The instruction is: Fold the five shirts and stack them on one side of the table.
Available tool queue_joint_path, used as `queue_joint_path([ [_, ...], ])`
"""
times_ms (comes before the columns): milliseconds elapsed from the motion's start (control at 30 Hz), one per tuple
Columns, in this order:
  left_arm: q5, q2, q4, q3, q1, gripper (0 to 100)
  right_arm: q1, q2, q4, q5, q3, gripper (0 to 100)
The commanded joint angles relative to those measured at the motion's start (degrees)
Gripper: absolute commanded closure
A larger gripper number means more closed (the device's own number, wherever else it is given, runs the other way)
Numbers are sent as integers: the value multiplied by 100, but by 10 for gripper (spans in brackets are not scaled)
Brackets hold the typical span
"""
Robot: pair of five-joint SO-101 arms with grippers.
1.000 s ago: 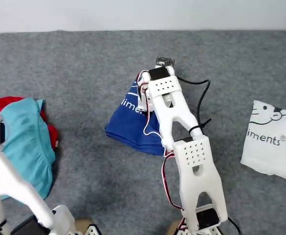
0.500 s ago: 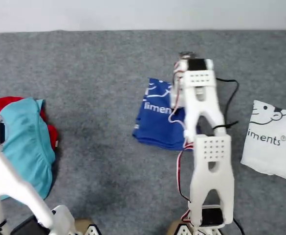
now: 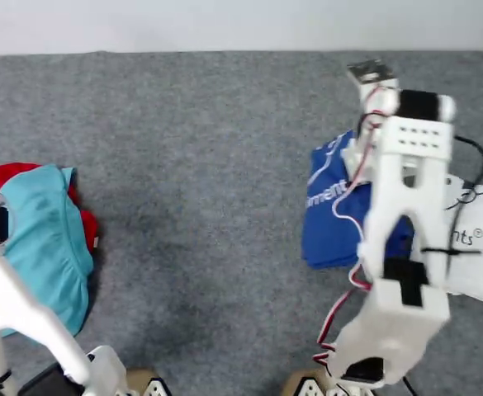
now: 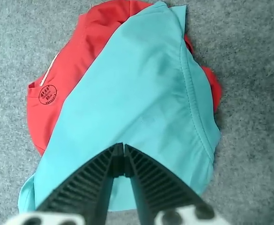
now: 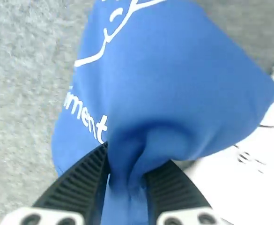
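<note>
"What is the right claw [image 5: 125, 164] doing?"

"It is pinching the blue shirt [image 3: 332, 223] and moving it across the worktop [image 3: 183, 148], from the middle over to the white shirt [image 3: 480, 276]. Now the blue one is covering the white one's edge."

"So a pile is starting there?"

"I think so. The left claw [image 4: 123, 161] is pressed together, empty, above the teal shirt [image 4: 141, 103]."

Grey table surface [image 3: 183, 165] inspected from above. At nine o'clock a teal shirt [image 3: 43, 247] lies folded over a red shirt [image 3: 14, 175]. The red edge shows at the teal one's twelve and three o'clock sides. The left arm [image 3: 10, 313] crosses this pile from seven o'clock. At three o'clock the right arm [image 3: 402, 206] stands over a blue shirt [image 3: 332, 227] with white print. A white shirt [image 3: 476, 264] lies at its three o'clock side, and the arm hides where they meet.
</note>
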Motion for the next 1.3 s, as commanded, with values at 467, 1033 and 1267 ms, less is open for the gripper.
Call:
queue_joint_path([
  [467,-44,-149,0,-31,26,993,1657,-1323,242,976,26,990],
  [1033,-44,-141,0,-31,26,993,2651,-198,-435,1644,9,989],
  [1267,-44,-141,18,-31,26,993,2941,268,-1244,1758,0,987],
])
